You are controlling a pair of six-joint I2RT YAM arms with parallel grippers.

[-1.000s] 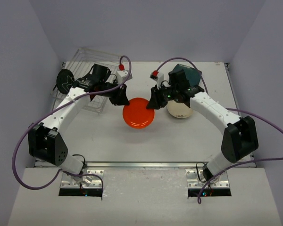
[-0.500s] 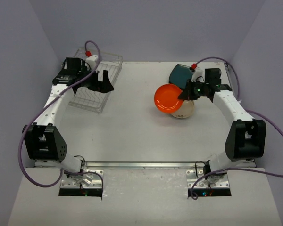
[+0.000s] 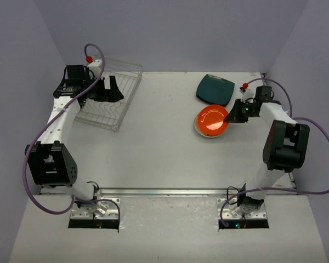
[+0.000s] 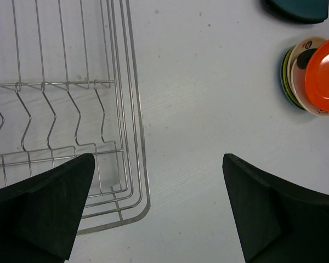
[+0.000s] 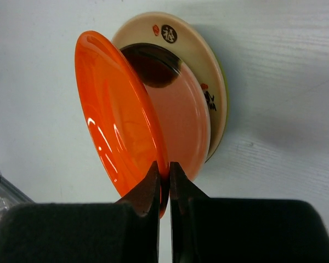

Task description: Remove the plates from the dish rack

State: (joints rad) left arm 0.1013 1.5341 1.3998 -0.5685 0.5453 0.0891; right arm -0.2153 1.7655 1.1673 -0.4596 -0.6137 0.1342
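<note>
within the last second the orange plate (image 5: 118, 120) has gone from the middle of the counter (image 3: 153, 148) to its right side. the right end effector (image 5: 163, 174) now pinches the plate's rim, closed on it, and tilts it over the cream plate (image 5: 200, 66) lying there. the dark teal plate (image 3: 215, 89) sits just behind, toward the far right corner. the left end effector (image 4: 158, 164) has swung back over the dish rack (image 4: 136, 109) at the far left corner, spread wide and holding nothing. one more plate is nearly unloaded. the rack still holds a black plate, though the arm hides part of it. the cream plate bears a dark seal, too small to read.
</note>
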